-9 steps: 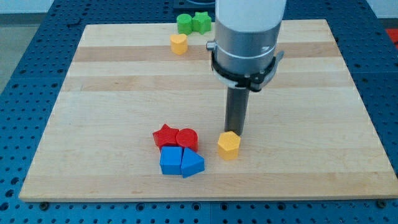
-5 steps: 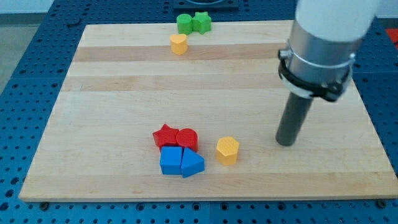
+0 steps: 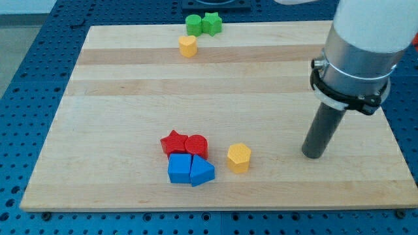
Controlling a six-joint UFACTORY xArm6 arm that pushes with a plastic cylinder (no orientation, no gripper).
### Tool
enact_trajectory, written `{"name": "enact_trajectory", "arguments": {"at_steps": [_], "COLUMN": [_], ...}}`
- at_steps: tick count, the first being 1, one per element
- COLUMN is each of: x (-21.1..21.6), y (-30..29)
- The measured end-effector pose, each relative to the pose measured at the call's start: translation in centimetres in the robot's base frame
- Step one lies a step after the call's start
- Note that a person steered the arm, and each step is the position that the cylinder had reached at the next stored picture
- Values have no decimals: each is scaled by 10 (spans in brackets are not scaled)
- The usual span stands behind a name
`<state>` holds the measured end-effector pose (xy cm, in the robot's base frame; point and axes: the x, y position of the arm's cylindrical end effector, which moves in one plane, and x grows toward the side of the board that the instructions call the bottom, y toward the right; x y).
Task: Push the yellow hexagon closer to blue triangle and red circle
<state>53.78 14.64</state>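
The yellow hexagon lies on the wooden board near the view's bottom middle. Just to its left sit the blue triangle and the red circle, with a small gap between them and the hexagon. My tip rests on the board well to the right of the hexagon, about a hundred pixels away, touching no block.
A red star and a blue square sit against the circle and triangle. At the view's top are another yellow block, a green circle and a green star. The board's edge runs along the bottom.
My tip has left the yellow hexagon's upper edge and moved far to the right, slightly downward. The hexagon has shifted slightly downward, and the other blocks have kept their places.
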Motion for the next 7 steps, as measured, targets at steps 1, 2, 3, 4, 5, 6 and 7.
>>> {"name": "enact_trajectory", "arguments": {"at_steps": [1, 2, 3, 4, 5, 6, 7], "x": [11, 13, 13, 13, 13, 13, 0], "y": [-31, -62, -82, -98, -113, -117, -101]}}
